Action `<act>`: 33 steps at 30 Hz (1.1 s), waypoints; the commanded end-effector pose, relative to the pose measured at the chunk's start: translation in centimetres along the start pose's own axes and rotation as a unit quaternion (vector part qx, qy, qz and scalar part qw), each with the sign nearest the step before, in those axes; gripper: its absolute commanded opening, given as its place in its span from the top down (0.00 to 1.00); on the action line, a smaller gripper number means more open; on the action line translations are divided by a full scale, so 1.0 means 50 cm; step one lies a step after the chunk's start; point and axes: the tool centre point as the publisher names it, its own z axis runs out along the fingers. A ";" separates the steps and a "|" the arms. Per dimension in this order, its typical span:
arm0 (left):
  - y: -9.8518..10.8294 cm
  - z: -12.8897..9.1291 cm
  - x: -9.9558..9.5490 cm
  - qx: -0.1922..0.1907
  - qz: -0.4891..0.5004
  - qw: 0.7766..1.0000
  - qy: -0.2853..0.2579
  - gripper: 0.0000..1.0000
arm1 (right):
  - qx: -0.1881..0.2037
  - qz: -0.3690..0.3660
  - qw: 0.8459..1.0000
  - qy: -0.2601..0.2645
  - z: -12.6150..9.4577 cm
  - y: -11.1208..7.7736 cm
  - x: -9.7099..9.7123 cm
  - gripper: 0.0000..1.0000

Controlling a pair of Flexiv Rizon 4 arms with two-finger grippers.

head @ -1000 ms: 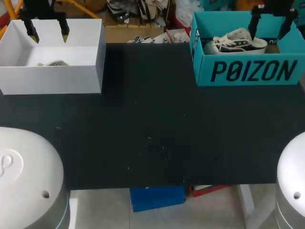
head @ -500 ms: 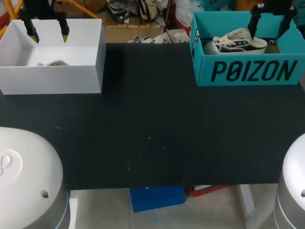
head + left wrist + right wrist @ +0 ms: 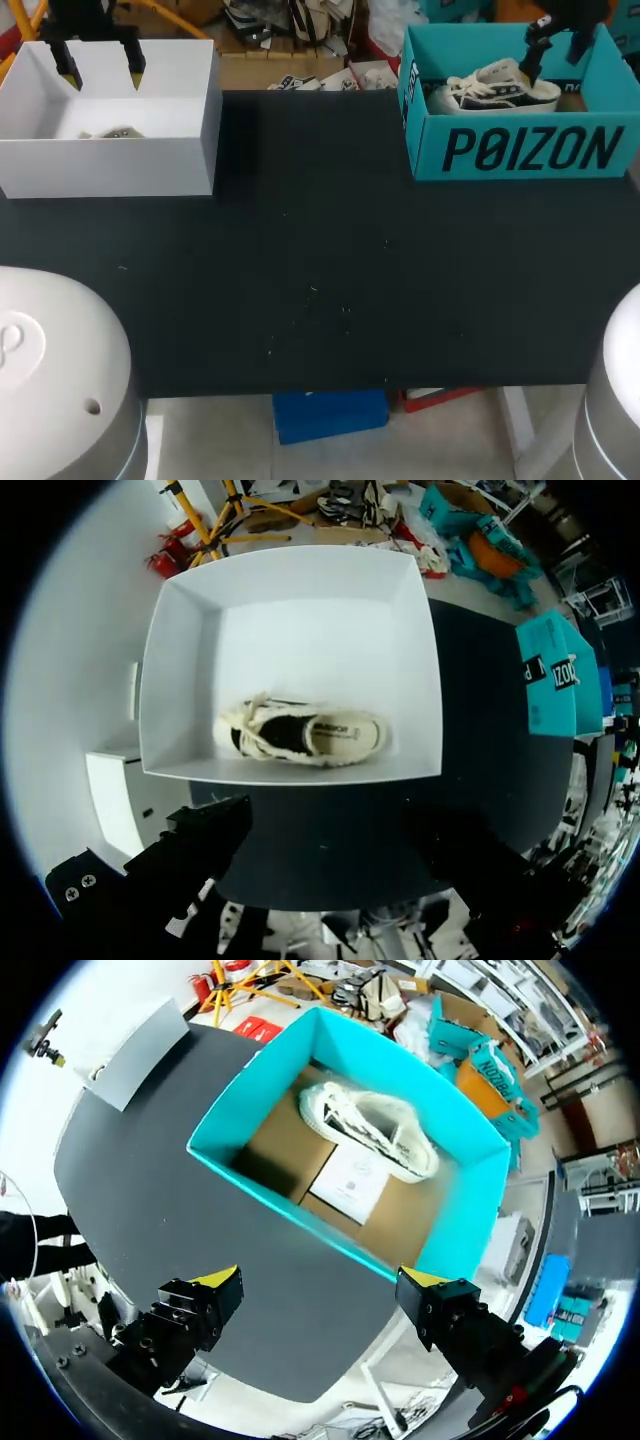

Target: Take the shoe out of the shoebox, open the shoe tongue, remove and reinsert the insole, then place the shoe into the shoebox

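Observation:
A cream and black shoe [image 3: 495,88] lies in the teal shoebox [image 3: 520,150] at the table's far right. From the right wrist view, the shoe [image 3: 370,1130] rests against the box's far wall beside a white card [image 3: 352,1182]. My right gripper [image 3: 555,55] hovers open over that box; its yellow tips point down. A second shoe [image 3: 300,738] stands upright in the white box [image 3: 110,165] at the far left. Above that box my left gripper [image 3: 103,78] hangs open with nothing between its fingers [image 3: 328,820].
The black table top [image 3: 320,250] stretches between the two boxes and toward the front edge. Brown cardboard lines the floor of the teal shoebox [image 3: 290,1140].
My right gripper has turned and shifted a little toward the back over the teal shoebox. The left arm and both shoes have stayed put.

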 end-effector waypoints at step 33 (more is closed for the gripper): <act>0.000 -0.001 0.000 -0.001 0.000 1.000 -0.001 0.00 | -0.025 -0.456 0.890 0.007 0.019 0.114 -0.056 0.00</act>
